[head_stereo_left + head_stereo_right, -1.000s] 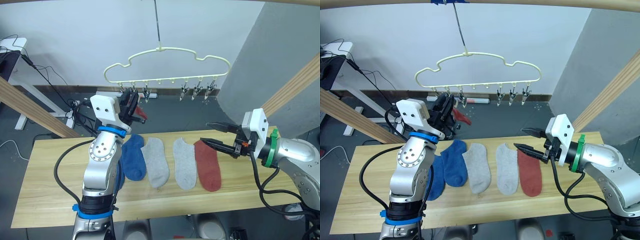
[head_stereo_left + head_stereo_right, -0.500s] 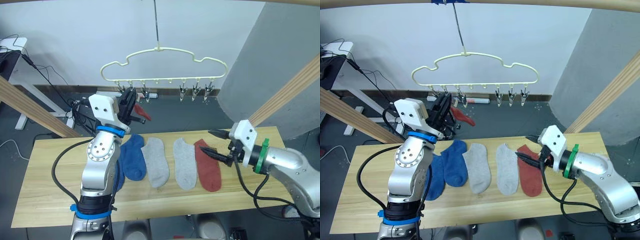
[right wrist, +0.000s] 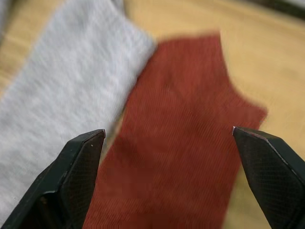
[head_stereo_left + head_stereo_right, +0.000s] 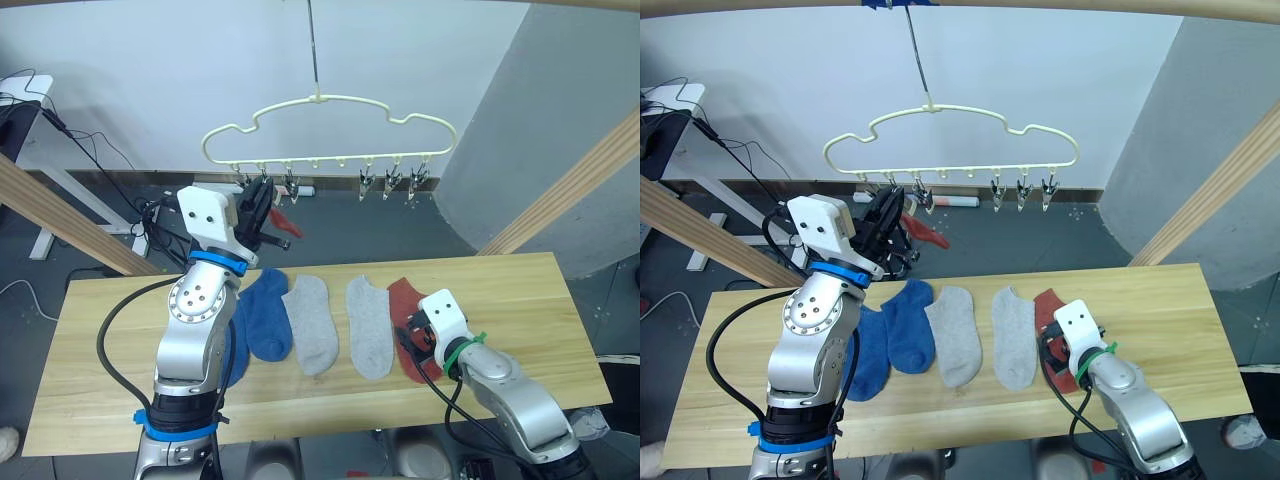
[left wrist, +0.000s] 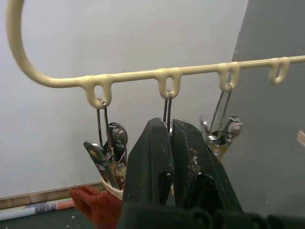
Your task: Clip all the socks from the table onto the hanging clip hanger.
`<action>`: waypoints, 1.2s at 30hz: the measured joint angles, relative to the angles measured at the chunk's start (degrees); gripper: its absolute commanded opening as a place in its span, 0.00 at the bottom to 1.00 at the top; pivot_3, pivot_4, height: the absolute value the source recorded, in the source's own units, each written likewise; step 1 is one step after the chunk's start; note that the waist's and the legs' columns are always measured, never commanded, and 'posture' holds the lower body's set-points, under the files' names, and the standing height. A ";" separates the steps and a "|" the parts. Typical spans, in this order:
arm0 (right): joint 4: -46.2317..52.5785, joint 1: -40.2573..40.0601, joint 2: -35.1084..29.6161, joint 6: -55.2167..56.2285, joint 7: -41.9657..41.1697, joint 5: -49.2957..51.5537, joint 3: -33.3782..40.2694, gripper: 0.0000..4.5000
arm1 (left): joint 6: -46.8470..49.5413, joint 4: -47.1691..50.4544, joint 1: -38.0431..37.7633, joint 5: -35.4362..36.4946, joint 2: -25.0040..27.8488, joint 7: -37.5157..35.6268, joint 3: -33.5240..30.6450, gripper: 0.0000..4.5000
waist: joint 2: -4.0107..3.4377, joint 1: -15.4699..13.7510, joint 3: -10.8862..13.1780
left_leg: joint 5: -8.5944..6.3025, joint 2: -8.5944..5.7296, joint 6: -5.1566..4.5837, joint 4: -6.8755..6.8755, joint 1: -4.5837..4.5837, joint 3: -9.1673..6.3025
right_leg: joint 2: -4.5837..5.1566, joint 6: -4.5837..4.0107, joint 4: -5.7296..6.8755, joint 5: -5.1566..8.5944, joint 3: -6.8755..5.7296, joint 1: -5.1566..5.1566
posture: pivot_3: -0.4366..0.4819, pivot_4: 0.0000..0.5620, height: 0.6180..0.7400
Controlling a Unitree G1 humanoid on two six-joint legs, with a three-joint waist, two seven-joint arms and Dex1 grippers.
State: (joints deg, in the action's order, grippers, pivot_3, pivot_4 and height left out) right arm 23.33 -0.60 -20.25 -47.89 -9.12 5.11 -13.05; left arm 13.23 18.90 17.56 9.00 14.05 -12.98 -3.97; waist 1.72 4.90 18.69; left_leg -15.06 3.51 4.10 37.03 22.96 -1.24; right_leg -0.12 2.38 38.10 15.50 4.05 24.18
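Right gripper (image 3: 169, 138), fingers spread wide, hovers over my rust sock (image 3: 176, 157) (left gripper (image 5: 172, 143) pinched around a hanger clip (image 5: 167, 112)).

Lighting: even, diffuse, bright indoor light from above; the white back wall (image 4: 150, 60) was evenly lit with no glare. Shadows: soft and faint on the table (image 4: 560, 300); the floor beyond it read dark. Head views: sharp across the frame, with mild wide-angle bending of straight lines toward the edges. Left wrist view: clip hanger (image 5: 143, 75) fairly crisp, the near black fingers (image 5: 157, 162) soft and dark. Right wrist view: rust red sock (image 3: 176, 143) and grey sock (image 3: 62, 100) smeared by blur, the weave barely legible
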 measured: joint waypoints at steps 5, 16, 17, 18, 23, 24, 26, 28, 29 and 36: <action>-1.74 -0.18 5.77 -1.44 3.92 -1.66 1.19 0.99 | 0.23 0.34 0.00 0.00 -0.15 -0.10 0.01 0.00 | 0.00 0.08 0.00 | 0.00 0.04 -0.01 -0.02 -0.02 -0.04 | -0.05 0.12 0.02 0.07 -0.02 0.00 | 0.29 0.67 1.00; -6.22 1.70 11.82 -1.22 4.82 -1.25 6.36 0.47 | 0.47 0.71 -0.08 0.19 -0.23 -0.35 0.00 0.00 | 0.02 0.09 -0.01 | -0.01 0.03 -0.01 0.00 -0.04 -0.05 | -0.05 0.28 -0.01 0.13 -0.01 -0.04 | 0.30 0.66 1.00; -6.31 1.76 11.09 -1.15 4.08 -1.23 6.44 0.40 | 0.73 0.76 -0.16 0.43 -0.19 -0.60 -0.02 0.00 | 0.02 0.09 -0.01 | -0.01 0.03 -0.01 0.00 -0.04 -0.04 | -0.06 0.28 -0.02 0.13 -0.01 -0.04 | 0.30 0.66 1.00; -6.39 1.80 10.68 -1.07 3.63 -1.23 6.56 0.32 | 1.11 0.79 -0.22 0.93 -0.15 -0.89 -0.06 0.00 | 0.02 0.09 -0.01 | -0.01 0.04 -0.02 -0.01 -0.04 -0.05 | -0.06 0.28 -0.01 0.13 -0.01 -0.04 | 0.30 0.66 1.00; -6.66 2.25 7.04 0.10 -0.23 -1.19 5.74 0.00 | 3.32 1.52 -0.37 3.85 0.42 -2.69 -0.80 0.00 | 0.02 0.10 0.00 | -0.01 0.02 -0.02 -0.01 -0.03 -0.05 | -0.06 0.29 -0.02 0.14 0.00 -0.04 | 0.30 0.66 1.00; -6.45 2.37 4.21 1.07 -2.67 -1.22 4.57 0.00 | 4.87 2.30 -0.36 5.63 0.95 -3.44 -1.05 0.00 | 0.03 0.11 0.01 | -0.01 0.01 -0.02 0.00 -0.03 -0.04 | -0.05 0.30 -0.03 0.14 0.01 -0.04 | 0.30 0.66 1.00; -5.81 2.21 -0.84 2.74 -7.39 -1.12 3.12 0.00 | 7.39 3.99 -0.33 8.45 2.32 -4.84 -1.95 0.00 | 0.06 0.10 0.08 | -0.01 0.00 -0.02 -0.02 -0.03 -0.04 | -0.05 0.31 -0.04 0.14 0.00 -0.03 | 0.30 0.66 1.00; -5.30 1.72 -4.03 4.62 -11.32 -0.95 1.91 0.00 | 9.31 4.51 0.06 10.47 3.04 -5.47 -3.14 0.00 | 0.07 0.08 0.20 | -0.01 0.01 -0.02 -0.04 -0.02 -0.06 | -0.07 0.31 -0.05 0.15 -0.01 -0.02 | 0.30 0.66 1.00; -4.69 1.80 -6.10 6.59 -14.18 -0.54 1.18 0.00 | 10.68 4.54 0.76 11.81 3.66 -5.85 -3.44 0.00 | 0.05 0.06 0.39 | -0.01 0.00 -0.02 -0.02 -0.01 -0.05 | -0.07 0.31 -0.04 0.15 0.00 0.00 | 0.30 0.66 1.00; -1.82 8.98 -10.84 18.55 -24.79 0.83 0.52 0.00 | 17.11 4.83 3.50 19.02 5.62 -6.99 -5.73 0.00 | 0.05 0.10 0.60 | -0.01 0.01 -0.02 -0.03 0.00 -0.08 | -0.10 0.29 -0.06 0.14 -0.02 0.01 | 0.30 0.66 1.00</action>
State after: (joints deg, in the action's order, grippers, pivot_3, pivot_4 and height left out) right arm 21.52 8.39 -31.08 -29.34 -33.91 5.95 -12.53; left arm 30.35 23.73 21.07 28.03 19.66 -19.97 -9.70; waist 1.77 5.00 19.29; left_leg -15.07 3.52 4.08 36.99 22.96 -1.32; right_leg -0.22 2.67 38.04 15.63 4.03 24.19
